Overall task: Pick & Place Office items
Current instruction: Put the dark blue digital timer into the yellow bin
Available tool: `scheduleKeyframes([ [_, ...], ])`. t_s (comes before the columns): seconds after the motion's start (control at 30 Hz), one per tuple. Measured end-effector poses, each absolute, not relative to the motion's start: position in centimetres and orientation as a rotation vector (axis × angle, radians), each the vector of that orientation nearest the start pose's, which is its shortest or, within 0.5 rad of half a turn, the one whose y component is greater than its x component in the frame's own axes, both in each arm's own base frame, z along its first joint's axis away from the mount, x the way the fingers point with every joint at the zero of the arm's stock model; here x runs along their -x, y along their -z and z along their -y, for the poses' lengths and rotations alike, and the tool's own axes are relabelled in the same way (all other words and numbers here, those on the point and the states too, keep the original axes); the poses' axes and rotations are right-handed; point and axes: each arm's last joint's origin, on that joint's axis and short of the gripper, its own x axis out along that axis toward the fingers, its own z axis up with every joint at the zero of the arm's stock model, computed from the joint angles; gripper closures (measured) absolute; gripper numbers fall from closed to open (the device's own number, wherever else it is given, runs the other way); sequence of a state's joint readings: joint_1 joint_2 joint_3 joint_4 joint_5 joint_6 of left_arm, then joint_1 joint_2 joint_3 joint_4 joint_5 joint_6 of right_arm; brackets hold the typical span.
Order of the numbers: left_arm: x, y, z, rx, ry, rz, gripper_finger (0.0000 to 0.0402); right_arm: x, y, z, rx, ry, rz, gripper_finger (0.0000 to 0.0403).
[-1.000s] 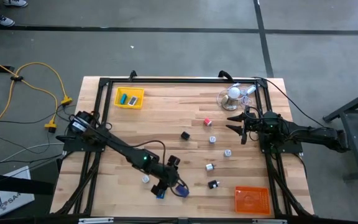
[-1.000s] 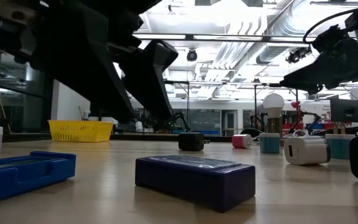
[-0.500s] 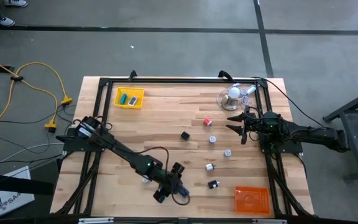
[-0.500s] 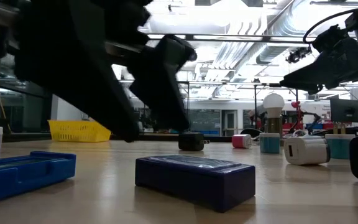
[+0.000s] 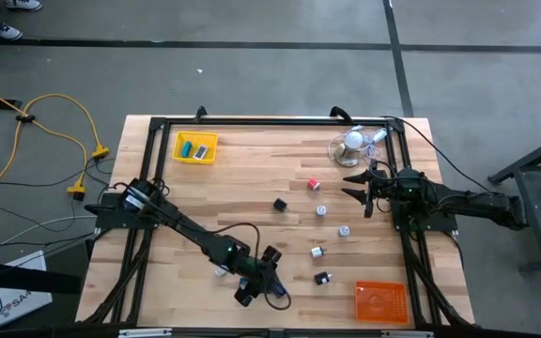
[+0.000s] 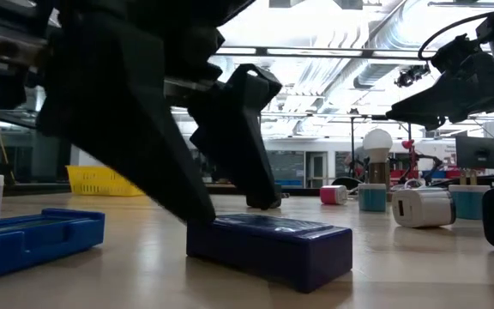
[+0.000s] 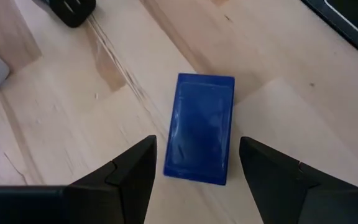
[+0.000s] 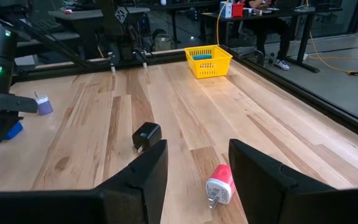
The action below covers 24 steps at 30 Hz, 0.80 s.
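Near the table's front edge, left of centre in the high view, the left gripper [image 5: 255, 284] is lowered over a dark blue rectangular block [image 7: 200, 128]. Its 2 fingers [image 7: 132, 177] are spread wide, 1 on each long side of the block, and neither pad touches it in the left wrist view; nothing is held. The block lies flat on the wooden table [image 5: 252, 178], its long axis running straight out from the wrist camera between the fingers. From the low view the same block [image 6: 269, 247] shows as a low slab, with the dark fingers coming down just behind and beside it. A second, lighter blue piece [image 6: 33, 239] lies flat to its side, apart from it.

At the right edge of the table, toward the back, the right gripper [image 5: 360, 186] hangs above the wood with its fingers partly apart and nothing between them. Ahead of it in the right wrist view lie a red and white bit [image 8: 218, 185] on its side and a black bit [image 8: 145, 136], well apart. More small pieces dot the middle of the table, among them a silver-white bit [image 5: 320, 211].

A yellow tray [image 5: 196, 147] holding a teal stick sits at the back left, an orange tray [image 5: 380, 302] at the front right, and a white ball-shaped object [image 5: 353, 141] at the back right.
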<state>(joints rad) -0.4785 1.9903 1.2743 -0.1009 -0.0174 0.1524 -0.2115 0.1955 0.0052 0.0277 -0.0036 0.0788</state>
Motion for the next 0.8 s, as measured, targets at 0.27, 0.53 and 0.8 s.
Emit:
scheduleKeyframes([
  [0.27, -37.2, -15.2, 19.1, -0.347, 0.486, -0.784, 0.0181, -10.6, -15.2, 2.3, -0.096, 0.214, -0.154, 0.0245],
  [0.53, -37.4, -14.3, 19.2, -0.316, 0.476, -0.809, 0.0181, -10.6, -15.2, 2.3, -0.096, 0.214, -0.154, 0.0245],
  [0.8, -37.4, -14.2, 19.2, -0.308, 0.471, -0.812, 0.0181, -10.6, -15.2, 2.3, -0.096, 0.213, -0.154, 0.0245],
])
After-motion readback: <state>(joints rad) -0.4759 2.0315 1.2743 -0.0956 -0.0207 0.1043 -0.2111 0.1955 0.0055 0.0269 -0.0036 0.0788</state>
